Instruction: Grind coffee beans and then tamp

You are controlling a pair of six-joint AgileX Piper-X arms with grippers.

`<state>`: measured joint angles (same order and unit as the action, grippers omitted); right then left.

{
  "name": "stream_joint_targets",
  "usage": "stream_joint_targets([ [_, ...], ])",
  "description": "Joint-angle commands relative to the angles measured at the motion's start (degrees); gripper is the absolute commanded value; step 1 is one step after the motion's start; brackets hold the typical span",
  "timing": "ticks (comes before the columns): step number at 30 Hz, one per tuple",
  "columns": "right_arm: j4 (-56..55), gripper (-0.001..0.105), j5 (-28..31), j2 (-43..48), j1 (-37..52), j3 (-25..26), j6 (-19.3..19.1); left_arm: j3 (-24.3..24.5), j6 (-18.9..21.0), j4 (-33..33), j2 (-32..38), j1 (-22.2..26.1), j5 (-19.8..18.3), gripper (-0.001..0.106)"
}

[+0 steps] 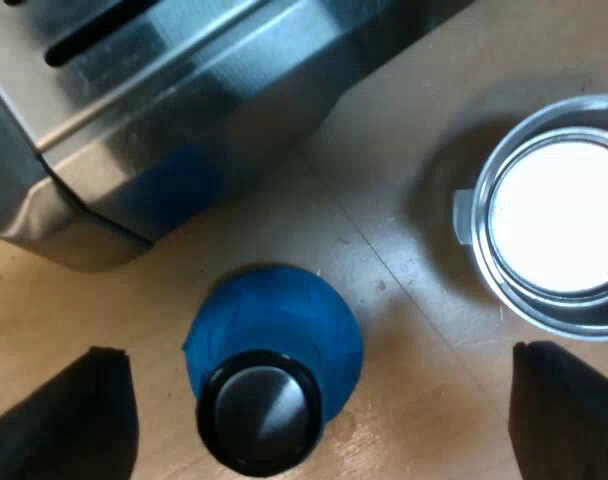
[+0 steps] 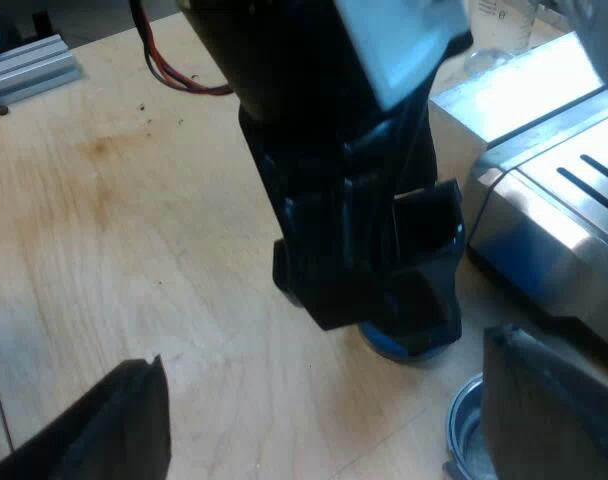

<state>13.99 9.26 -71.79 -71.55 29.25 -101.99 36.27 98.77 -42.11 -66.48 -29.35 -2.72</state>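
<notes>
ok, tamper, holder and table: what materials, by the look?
Tamper: blue body matte, likely plastic or rubber; black knob with a brushed-metal-looking cap. Metal holder: polished metal, bright glints on its rim. Table: pale wood, grain lines visible; solid or veneer unclear.

Pale wooden tabletop point(image 2: 134, 260), fine grain, brightly lit, soft shadows on it. Faint brown stain point(image 2: 104, 147) on the wood. Small dark specks point(image 2: 144, 106) at 1 o'clock from the stain. Ridged silver aluminium rail point(image 2: 24, 62) at 10 o'clock from the stain.
</notes>
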Motion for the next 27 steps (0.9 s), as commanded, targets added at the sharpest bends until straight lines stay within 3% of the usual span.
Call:
stream_joint_targets([
  [1, 0.7, 0.066, -0.1, 0.3, -0.1, 0.1, -0.8, 0.3, -0.2, 0.3, -1.6, 0.2, 1.4, 0.077],
  [9, 0.7, 0.066, -0.1, 0.3, -0.1, 0.1, -0.8, 0.3, -0.2, 0.9, -4.7, 2.7, 1.9, 0.077],
  [15, 0.7, 0.066, -0.1, 0.3, -0.1, 0.1, -0.8, 0.3, -0.2, 1.9, -7.6, 4.0, -2.2, 0.077],
  [21, 0.7, 0.066, -0.1, 0.3, -0.1, 0.1, -0.8, 0.3, -0.2, 2.2, -10.5, 3.8, -2.3, 0.077],
  [27, 0.7, 0.066, -0.1, 0.3, -0.1, 0.1, -0.8, 0.3, -0.2, 2.5, -10.8, 3.8, -2.3, 0.067],
])
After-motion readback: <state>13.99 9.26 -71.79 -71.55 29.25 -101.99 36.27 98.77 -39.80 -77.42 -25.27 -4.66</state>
